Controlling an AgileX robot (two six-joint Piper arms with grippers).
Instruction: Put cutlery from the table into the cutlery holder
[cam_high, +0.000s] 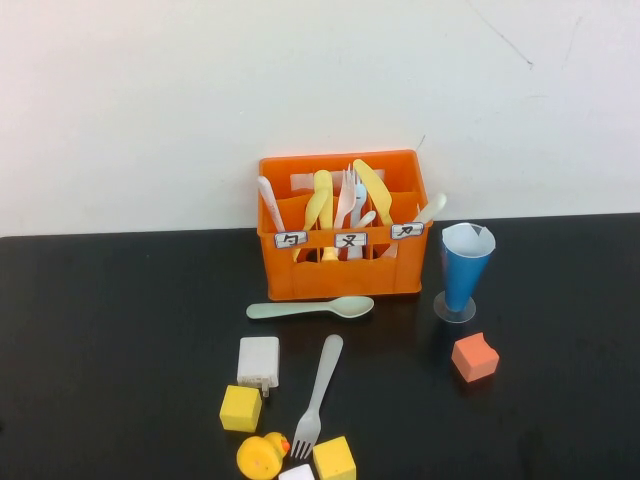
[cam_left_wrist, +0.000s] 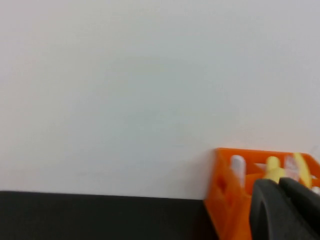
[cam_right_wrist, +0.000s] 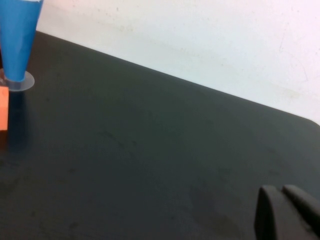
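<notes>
The orange cutlery holder (cam_high: 340, 280) stands at the back of the black table (cam_high: 120, 330), with several utensils upright in it, among them a yellow spoon (cam_high: 320, 200) and a white knife (cam_high: 269, 200). A pale green spoon (cam_high: 310, 309) lies flat just in front of it. A light grey fork (cam_high: 318, 395) lies nearer, tines toward the front edge. Neither arm shows in the high view. My left gripper (cam_left_wrist: 279, 184) is shut and empty, off the holder's (cam_left_wrist: 225, 200) left side. My right gripper (cam_right_wrist: 281, 191) is shut and empty above bare table, to the right of the blue cup (cam_right_wrist: 17, 40).
A blue cone cup (cam_high: 465, 268) stands right of the holder, with an orange cube (cam_high: 474, 357) in front of it. A white block (cam_high: 259, 361), two yellow cubes (cam_high: 241, 408) (cam_high: 334, 458) and a yellow duck (cam_high: 260, 456) surround the fork's tines.
</notes>
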